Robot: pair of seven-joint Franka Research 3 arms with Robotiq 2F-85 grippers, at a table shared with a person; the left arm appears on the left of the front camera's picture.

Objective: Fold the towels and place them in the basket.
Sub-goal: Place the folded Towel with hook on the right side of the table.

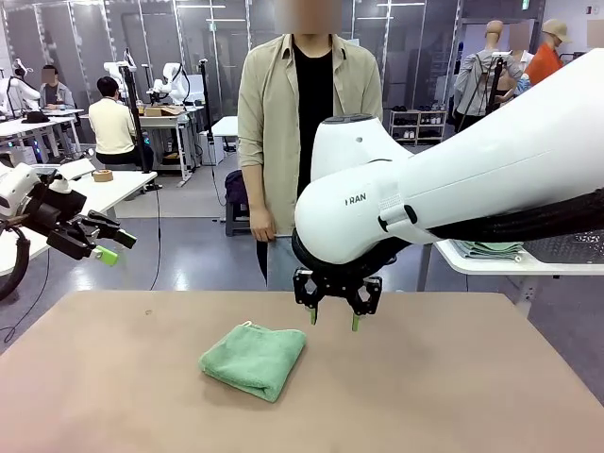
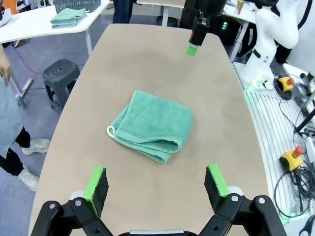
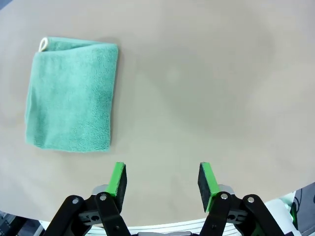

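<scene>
A mint green towel lies folded into a small square on the tan table, left of centre. From above it appears as the towel with a white corner loop. My right gripper hangs well above the table to the towel's right, apart from it. Seen from its own wrist, the right gripper is open with nothing between the pads. My left gripper is raised off the table's left side; the left gripper is open and looks down at the towel. The dark mesh basket stands on a white side table at the right.
A person in a beige shirt stands at the far edge, hands down. Folded towels lie beside the basket on the white side table. A stool and cables sit on the floor around the table.
</scene>
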